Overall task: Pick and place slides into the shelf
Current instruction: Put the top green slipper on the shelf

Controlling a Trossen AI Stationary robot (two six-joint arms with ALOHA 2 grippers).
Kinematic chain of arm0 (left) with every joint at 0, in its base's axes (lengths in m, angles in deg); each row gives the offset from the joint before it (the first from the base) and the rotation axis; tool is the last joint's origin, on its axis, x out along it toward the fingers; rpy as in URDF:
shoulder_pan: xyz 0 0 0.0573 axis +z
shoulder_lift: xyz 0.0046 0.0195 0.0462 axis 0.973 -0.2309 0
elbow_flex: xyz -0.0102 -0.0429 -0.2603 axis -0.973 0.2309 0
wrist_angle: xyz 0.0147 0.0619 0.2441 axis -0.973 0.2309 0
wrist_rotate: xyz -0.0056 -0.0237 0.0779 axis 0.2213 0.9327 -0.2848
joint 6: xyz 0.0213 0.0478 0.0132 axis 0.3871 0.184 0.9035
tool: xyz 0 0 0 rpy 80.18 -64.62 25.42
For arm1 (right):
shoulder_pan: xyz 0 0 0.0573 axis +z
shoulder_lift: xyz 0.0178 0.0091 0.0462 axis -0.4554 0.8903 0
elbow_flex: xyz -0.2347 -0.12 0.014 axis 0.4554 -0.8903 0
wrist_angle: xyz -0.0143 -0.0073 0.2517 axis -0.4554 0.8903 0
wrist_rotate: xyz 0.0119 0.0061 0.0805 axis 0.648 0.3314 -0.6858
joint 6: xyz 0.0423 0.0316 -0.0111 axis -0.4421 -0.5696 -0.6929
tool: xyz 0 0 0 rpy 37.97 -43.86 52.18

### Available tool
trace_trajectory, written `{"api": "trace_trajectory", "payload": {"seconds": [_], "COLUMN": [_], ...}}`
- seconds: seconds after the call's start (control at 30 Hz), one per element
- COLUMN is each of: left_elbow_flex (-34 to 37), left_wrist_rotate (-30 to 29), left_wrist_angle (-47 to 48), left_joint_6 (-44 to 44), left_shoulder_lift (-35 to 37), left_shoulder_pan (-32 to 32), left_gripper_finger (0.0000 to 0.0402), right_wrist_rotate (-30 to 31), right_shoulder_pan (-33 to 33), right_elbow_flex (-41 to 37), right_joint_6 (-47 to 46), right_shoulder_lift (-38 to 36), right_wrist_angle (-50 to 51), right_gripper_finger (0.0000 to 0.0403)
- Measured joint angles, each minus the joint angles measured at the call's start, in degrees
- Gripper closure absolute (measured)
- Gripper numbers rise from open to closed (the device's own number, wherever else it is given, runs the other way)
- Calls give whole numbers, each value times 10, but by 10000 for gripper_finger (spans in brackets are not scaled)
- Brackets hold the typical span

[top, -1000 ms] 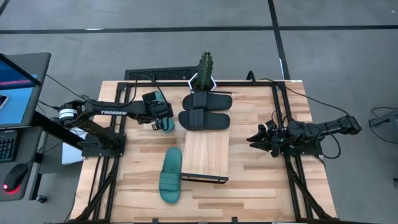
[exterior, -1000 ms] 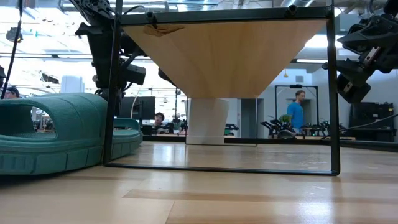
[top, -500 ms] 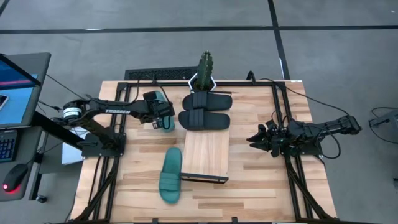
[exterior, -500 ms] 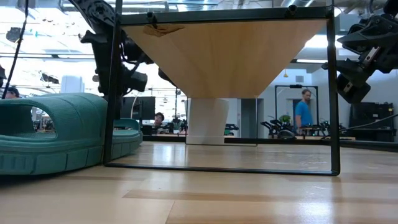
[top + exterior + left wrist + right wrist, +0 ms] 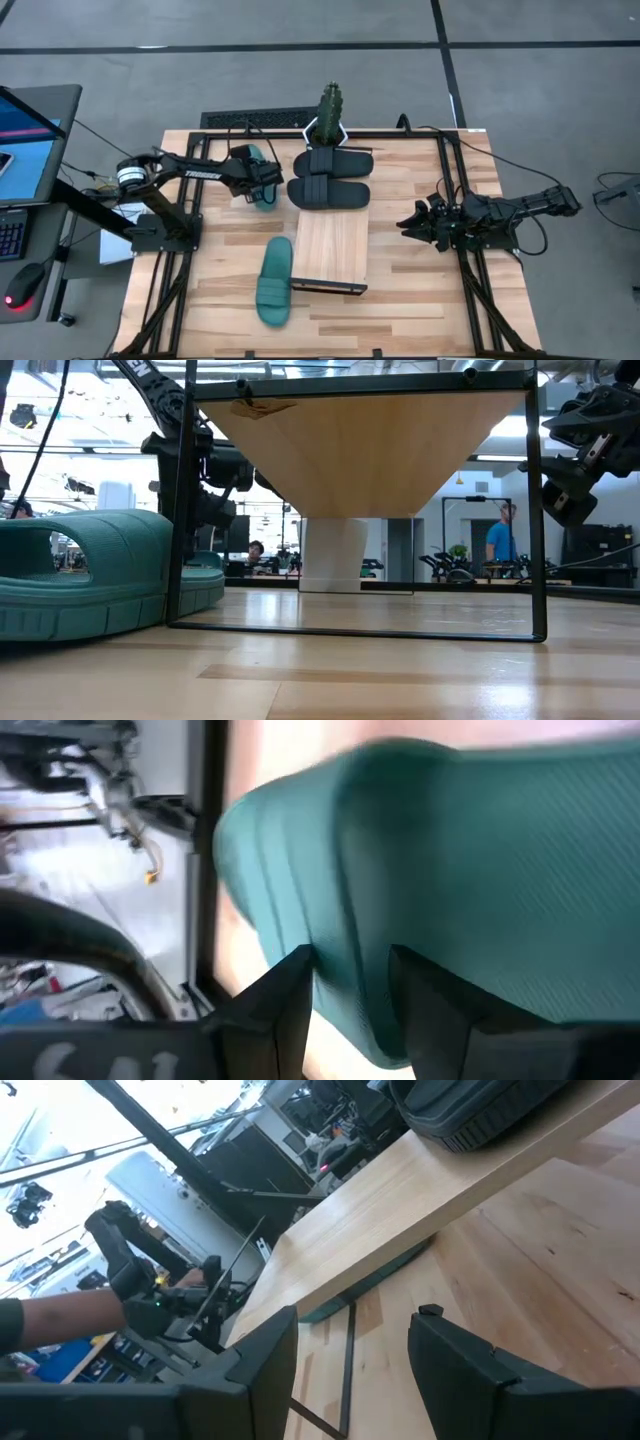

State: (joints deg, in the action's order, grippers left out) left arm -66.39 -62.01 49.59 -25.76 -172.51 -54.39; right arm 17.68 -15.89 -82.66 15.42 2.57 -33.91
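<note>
My left claw (image 5: 258, 178) covered much of the far teal slide (image 5: 262, 192) from above — I couldn't tell whether my fingers were closed on it. In my left wrist view that slide was smeared and cut off at the edges. From bench height, the near teal slide (image 5: 80, 575) ran off the frame's side.

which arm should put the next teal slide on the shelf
Left, probably. The left gripper is already at a teal slide beside the shelf, while the right gripper waits open and empty on the far side.
</note>
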Motion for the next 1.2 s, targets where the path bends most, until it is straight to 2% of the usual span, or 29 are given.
{"api": "trace_trajectory", "payload": {"seconds": [0.1, 0.23, 0.3, 0.43, 0.6, 0.93, 1.2], "left_elbow_flex": [0, 0, 0, 0, 0, 0, -6], "left_wrist_rotate": [-26, -28, -24, -19, -41, -67, -73], "left_wrist_angle": [-2, 10, 19, 49, 90, 173, 211], "left_joint_6": [-1, -6, -21, -45, -63, -130, -166], "left_shoulder_lift": [0, 0, 2, 17, 66, 232, 359], "left_shoulder_pan": [9, 26, 35, 48, 54, 47, -13], "left_gripper_finger": [299, 374, 390, 397, 399, 401, 401], "right_wrist_rotate": [0, 0, 0, 0, 0, 1, 2], "right_shoulder_pan": [0, 0, 0, 0, 0, 0, -1], "right_elbow_flex": [0, 0, 0, 0, 0, 0, 0], "right_joint_6": [-2, -6, -6, -11, -11, -10, -17], "right_shoulder_lift": [0, 0, 0, 0, 0, 0, 0], "right_wrist_angle": [0, 0, 0, 0, 0, 0, 0], "right_gripper_finger": [225, 225, 225, 225, 225, 225, 225]}}
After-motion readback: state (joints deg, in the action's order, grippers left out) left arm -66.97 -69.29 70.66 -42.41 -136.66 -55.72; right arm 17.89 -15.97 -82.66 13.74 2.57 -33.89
